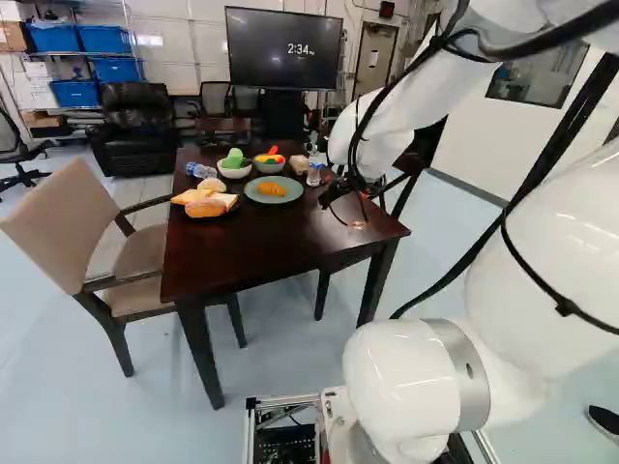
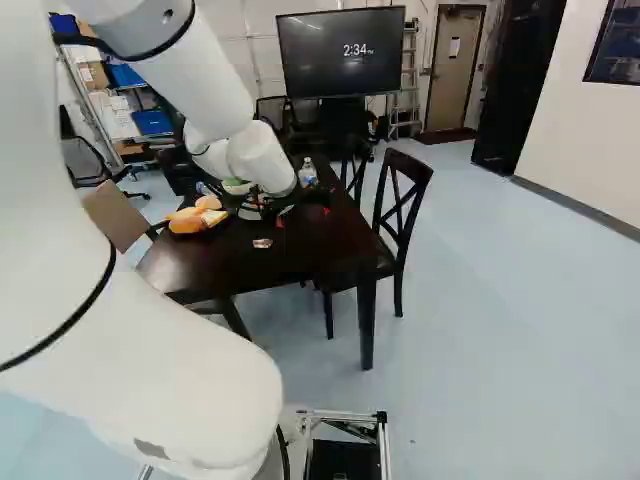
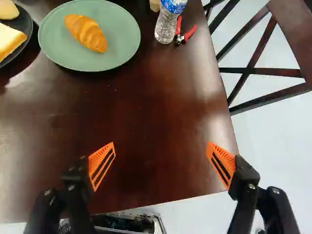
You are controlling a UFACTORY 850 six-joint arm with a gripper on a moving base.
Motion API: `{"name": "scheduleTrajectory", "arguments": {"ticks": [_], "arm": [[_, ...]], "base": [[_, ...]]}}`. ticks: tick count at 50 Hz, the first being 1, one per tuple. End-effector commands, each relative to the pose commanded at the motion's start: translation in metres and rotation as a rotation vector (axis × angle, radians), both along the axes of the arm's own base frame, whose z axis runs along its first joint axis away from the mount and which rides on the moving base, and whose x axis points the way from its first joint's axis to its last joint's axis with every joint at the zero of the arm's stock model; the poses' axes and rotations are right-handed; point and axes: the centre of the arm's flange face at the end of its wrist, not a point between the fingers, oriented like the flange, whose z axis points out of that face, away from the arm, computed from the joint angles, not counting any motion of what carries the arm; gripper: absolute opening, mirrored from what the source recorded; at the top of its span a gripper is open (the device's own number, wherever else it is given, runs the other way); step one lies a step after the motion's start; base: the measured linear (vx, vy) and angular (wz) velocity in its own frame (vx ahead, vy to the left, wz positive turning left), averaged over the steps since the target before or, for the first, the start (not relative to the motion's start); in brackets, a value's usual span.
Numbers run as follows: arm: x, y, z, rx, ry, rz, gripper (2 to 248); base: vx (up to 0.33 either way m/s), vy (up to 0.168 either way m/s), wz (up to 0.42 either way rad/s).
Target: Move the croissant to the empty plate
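Above centre in the left base view, the croissant (image 1: 271, 189) looks light, crushable; I'd pinch gently across its middle. My gripper (image 3: 161, 146) stands spread.

We've got a dk. wood tabletop (image 3: 156, 112), glossy w/ glare; a smooth, fairly matt green plate (image 3: 119, 29); clear, shiny plastic water btl. (image 3: 166, 24); matt, cloth-look beige armchair (image 1: 68, 217); glossy, leather-look blk. recliner (image 1: 140, 121).

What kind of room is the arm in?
Probably a lab or workshop with a lounge corner: blue storage bins on shelves, a large wall screen showing the time, and a black leather armchair beyond the dining table.
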Motion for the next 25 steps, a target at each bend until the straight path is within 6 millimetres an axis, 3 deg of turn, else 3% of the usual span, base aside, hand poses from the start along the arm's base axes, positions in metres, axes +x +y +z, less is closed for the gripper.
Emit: {"name": "scheduleTrajectory", "arguments": {"ticks": [25], "arm": [[-0.03,0.008,-0.035,0.057,-0.162,-0.049,247]], "base": [[0.0,0.0,0.0]]}}
